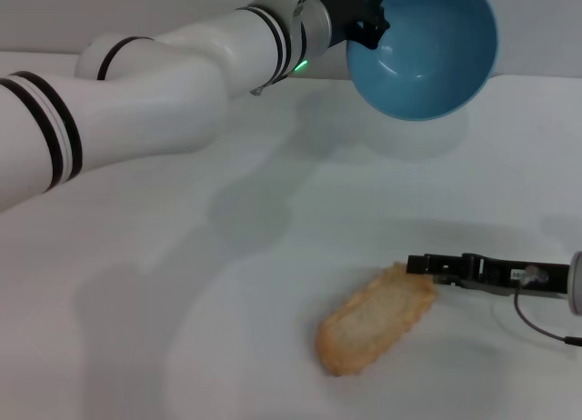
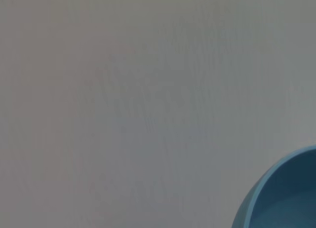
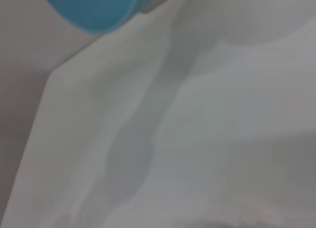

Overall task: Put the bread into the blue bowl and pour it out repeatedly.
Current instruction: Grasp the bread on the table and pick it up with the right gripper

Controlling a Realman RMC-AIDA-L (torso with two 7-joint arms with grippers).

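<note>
In the head view, the left gripper (image 1: 371, 25) at the top centre clamps the rim of the blue bowl (image 1: 423, 52), held aloft and tipped so its hollow faces the camera. The bread (image 1: 375, 318) lies tan side up on the white table (image 1: 182, 284), lower right of centre. The right gripper (image 1: 420, 264) touches the loaf's end; its finger spread cannot be told. The left wrist view shows the bowl's rim in the lower right corner. The right wrist view shows the bowl at the upper left above the table.

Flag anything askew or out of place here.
The blue bowl hangs tipped on its side in the left pincer, empty. The bread lies tan side up on the table, at the right pincer.
</note>
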